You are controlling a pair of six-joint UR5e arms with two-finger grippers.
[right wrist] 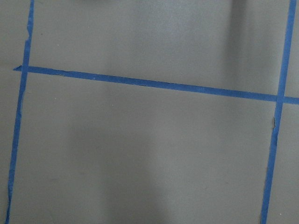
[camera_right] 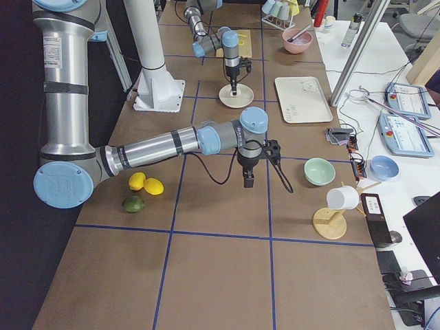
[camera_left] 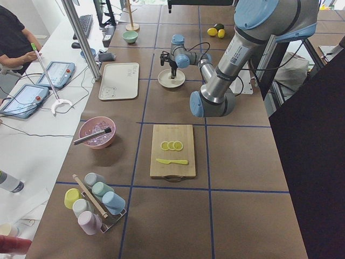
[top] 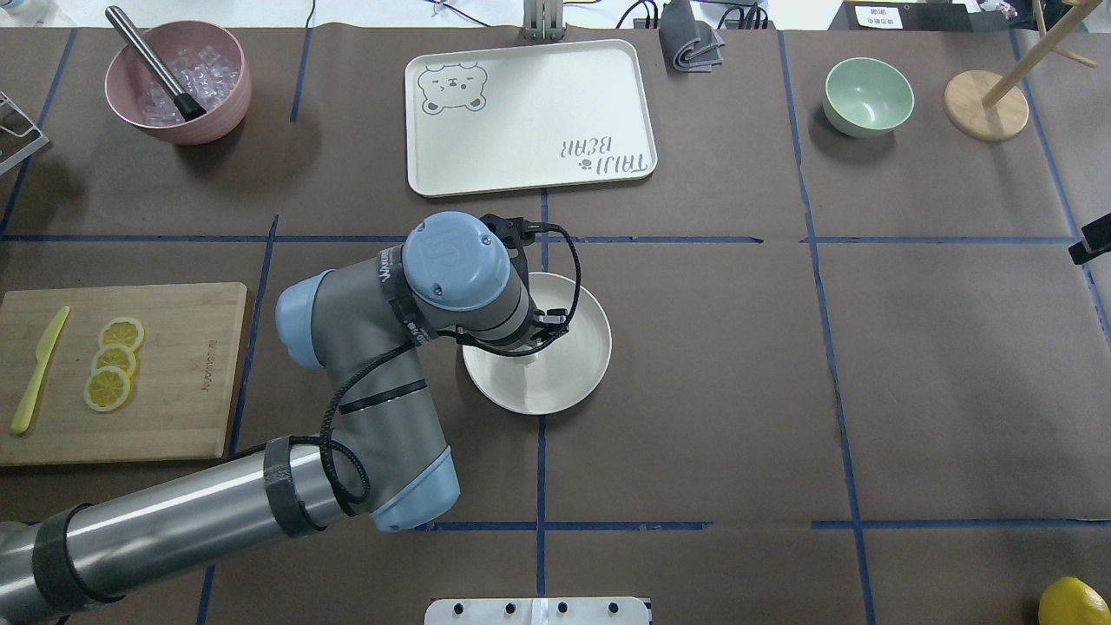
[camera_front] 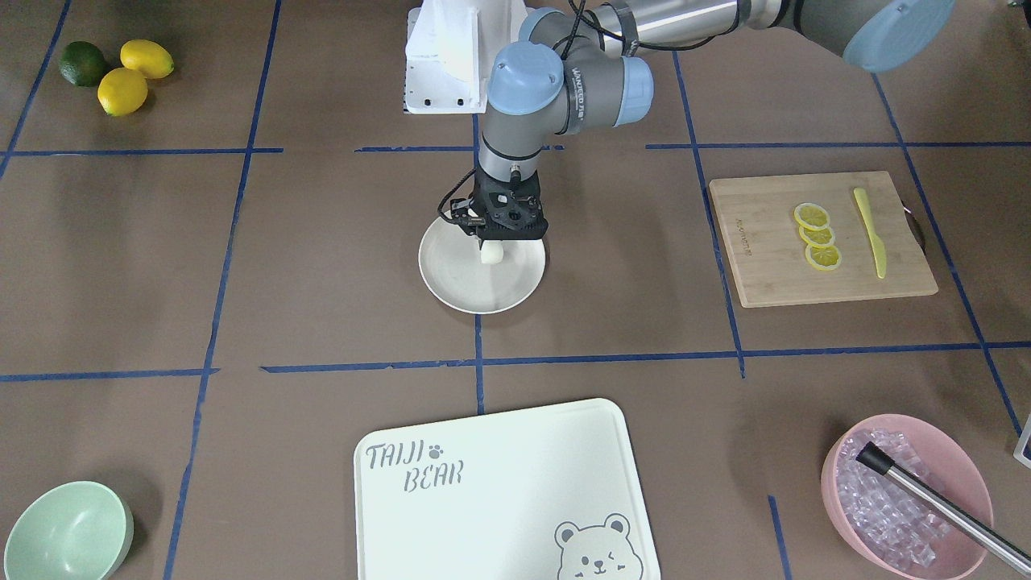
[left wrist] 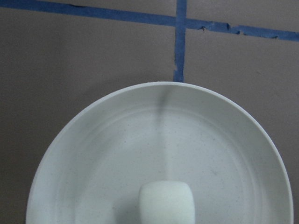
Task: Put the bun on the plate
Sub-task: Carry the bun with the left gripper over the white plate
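The bun (camera_front: 491, 254), a small white rounded block, sits at the tips of my left gripper (camera_front: 490, 246) over the middle of the round cream plate (camera_front: 475, 295). The gripper points straight down and appears shut on the bun, which is at or just above the plate's surface. In the left wrist view the bun (left wrist: 166, 203) fills the bottom centre, with the plate (left wrist: 93, 154) under it. From overhead my left wrist hides the bun, and only the plate (top: 581, 365) shows. My right gripper (camera_right: 247, 181) hangs above bare table far from the plate; I cannot tell whether it is open or shut.
A white bear-print tray (camera_front: 499, 491) lies beyond the plate. A cutting board (camera_front: 821, 238) holds lemon slices and a yellow knife. A pink bowl of ice (camera_front: 906, 495), a mint-green bowl (camera_front: 68, 532) and whole lemons (camera_front: 125, 76) sit at the table's corners.
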